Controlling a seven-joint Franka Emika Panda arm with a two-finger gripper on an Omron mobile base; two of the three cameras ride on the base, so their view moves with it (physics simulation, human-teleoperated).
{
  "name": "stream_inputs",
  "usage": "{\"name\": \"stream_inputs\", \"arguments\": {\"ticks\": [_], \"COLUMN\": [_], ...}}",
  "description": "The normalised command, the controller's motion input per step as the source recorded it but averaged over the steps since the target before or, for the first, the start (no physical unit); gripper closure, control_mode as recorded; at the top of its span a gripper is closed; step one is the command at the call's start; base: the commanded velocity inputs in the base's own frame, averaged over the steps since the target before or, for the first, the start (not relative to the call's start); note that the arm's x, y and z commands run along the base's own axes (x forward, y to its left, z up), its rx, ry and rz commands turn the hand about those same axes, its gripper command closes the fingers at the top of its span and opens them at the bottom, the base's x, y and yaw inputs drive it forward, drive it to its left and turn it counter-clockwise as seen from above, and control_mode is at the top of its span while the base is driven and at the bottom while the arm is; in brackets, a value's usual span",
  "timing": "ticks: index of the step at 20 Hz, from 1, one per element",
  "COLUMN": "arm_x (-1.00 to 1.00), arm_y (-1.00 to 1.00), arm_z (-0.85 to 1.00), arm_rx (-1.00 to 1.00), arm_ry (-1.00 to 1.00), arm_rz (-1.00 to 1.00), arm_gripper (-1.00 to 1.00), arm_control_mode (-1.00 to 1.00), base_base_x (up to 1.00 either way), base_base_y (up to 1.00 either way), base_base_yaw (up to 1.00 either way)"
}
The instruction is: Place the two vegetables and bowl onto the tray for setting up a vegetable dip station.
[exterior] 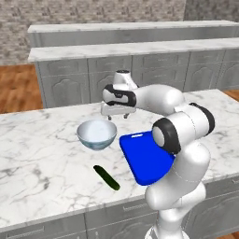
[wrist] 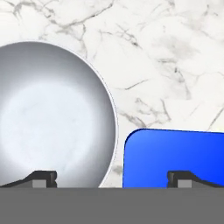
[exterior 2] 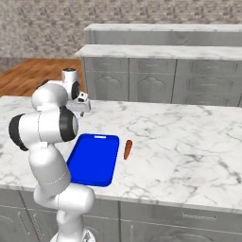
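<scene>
While the cucumber (exterior: 106, 178) lies low and centre in the left base view, the tray (exterior: 146, 159) sits right of it, the bowl (exterior: 96, 134) above, the carrot (exterior 2: 127, 149) beside the tray only in the right base view; higher, the gripper (exterior: 115, 115) hovers wide open, empty.

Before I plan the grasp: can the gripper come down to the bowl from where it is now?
Probably yes. The gripper hangs open above the bowl, near its rim beside the tray. Nothing lies between them, and the bowl is empty.
</scene>
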Motion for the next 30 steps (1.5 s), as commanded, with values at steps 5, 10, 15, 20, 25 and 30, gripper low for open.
{"name": "stream_inputs", "arguments": {"ticks": [5,10,15,20,25,30], "arm_x": [0.06,0.1,0.09,0.07,0.08,0.1], "arm_y": [0.0,-0.06,0.0,0.0,0.01,0.08], "arm_z": [-0.26,-0.24,-0.19,-0.22,-0.22,-0.19], "arm_rx": [0.0,0.0,0.0,0.0,0.0,0.0], "arm_ry": [0.0,0.0,0.0,0.0,0.0,0.0], "arm_rz": [0.04,0.01,0.0,0.0,0.0,0.0], "arm_gripper": [-1.0,-1.0,-1.0,-1.0,-1.0,-1.0], "arm_control_mode": [-1.0,-1.0,-1.0,-1.0,-1.0,-1.0], "base_base_x": [0.0,0.0,0.0,0.0,0.0,0.0], "base_base_y": [0.0,0.0,0.0,0.0,0.0,0.0], "base_base_yaw": [0.0,0.0,0.0,0.0,0.0,0.0]}}
